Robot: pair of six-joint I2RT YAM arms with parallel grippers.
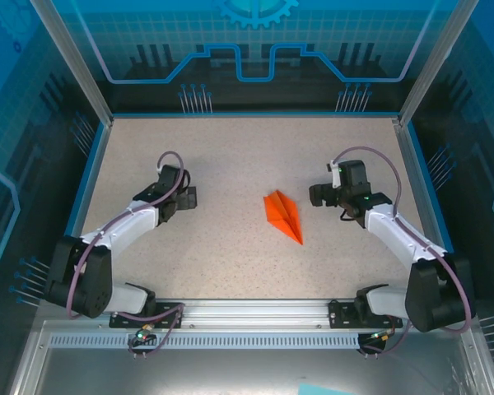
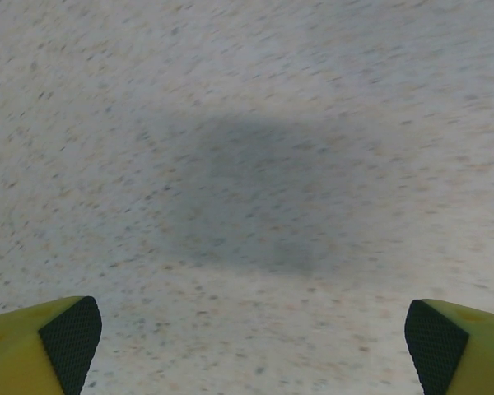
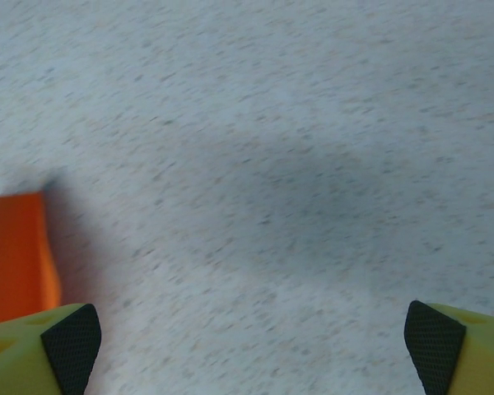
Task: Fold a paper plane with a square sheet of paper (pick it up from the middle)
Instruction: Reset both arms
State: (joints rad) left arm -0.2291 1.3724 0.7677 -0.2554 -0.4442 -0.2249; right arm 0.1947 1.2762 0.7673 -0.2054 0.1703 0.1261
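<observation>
Left tool (image 1: 188, 198) and right tool (image 1: 315, 195), jaws spread apart, flank the paper plane (image 1: 282, 216) lying right of centre on the counter (image 1: 230, 156).

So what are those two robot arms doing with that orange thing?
The orange thing is a folded paper plane. It lies flat on the table between the two arms, and neither arm is holding it. The left fingers are wide open over bare table, off to the plane's left. The right fingers are wide open too, close beside the plane, and they look clear of it. The folding looks finished.
</observation>
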